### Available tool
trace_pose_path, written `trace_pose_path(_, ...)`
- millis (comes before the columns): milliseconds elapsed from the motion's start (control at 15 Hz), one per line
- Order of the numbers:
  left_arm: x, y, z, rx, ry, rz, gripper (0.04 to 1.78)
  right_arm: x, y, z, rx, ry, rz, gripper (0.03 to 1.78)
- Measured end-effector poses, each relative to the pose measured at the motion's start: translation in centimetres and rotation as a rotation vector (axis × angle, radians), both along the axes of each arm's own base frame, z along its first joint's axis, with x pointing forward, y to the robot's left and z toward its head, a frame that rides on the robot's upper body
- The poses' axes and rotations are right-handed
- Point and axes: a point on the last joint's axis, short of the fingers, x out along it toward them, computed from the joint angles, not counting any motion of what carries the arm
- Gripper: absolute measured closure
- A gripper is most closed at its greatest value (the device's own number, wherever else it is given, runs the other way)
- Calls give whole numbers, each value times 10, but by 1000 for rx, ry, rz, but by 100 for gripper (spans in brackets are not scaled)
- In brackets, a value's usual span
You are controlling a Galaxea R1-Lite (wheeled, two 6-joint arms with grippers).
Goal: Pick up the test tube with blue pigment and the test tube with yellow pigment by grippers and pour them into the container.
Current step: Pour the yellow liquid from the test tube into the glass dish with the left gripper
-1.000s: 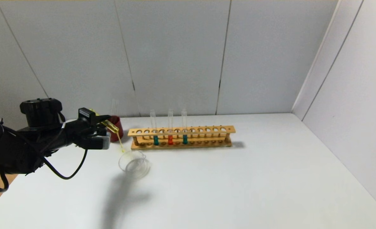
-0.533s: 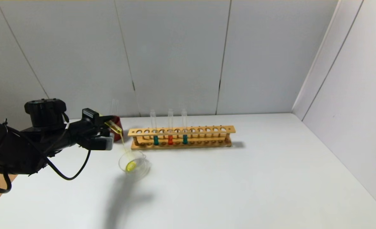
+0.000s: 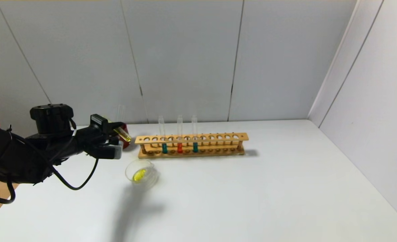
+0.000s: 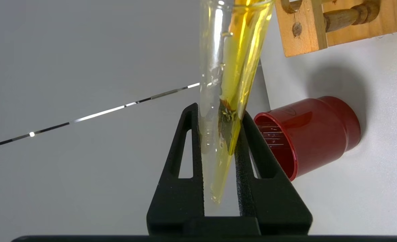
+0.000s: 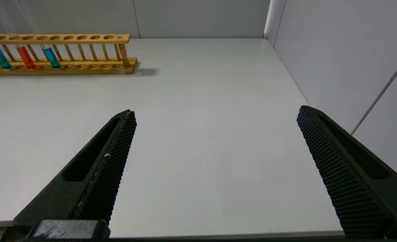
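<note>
Half of the pouring looks to be done, judging by the puddle of yellow liquid lying in the bottom of the container (image 3: pixel 142 173), the low clear beaker on the table (image 3: pixel 238 195) in front of the wooden rack (image 3: pixel 191 145). The left gripper (image 3: pixel 117 136) holds the test tube with yellow pigment (image 4: pixel 230 84) clamped between its two black fingers (image 4: pixel 185 158), tipped over near the red cup (image 3: pixel 125 134) and up and to the left of the beaker; a streak of yellow clings along the inside of the glass, so a little may yet be left in it (no stream shows falling at this instant). The blue half is not begun: two tubes of teal-blue liquid stand upright in the rack, with an orange-red tube (image 3: pixel 180 134) between them, and the one I take as the test tube with blue pigment (image 3: pixel 195 134) sits on the right of that trio, untouched. The right gripper (image 5: pixel 215 168) hovers over the near right part of the table, well apart from the rack, its fingers spread wide and holding nothing. What remains, as I judge it, is draining the yellow tube, putting it away, then fetching and emptying a blue one.
</note>
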Motion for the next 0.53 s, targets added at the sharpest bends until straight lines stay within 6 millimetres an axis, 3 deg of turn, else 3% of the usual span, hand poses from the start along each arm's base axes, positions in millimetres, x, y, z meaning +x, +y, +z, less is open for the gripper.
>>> trace_pose_path(533, 1, -3, 0, 22, -10, -16, 150, 0, 0, 0, 0, 0, 0, 6)
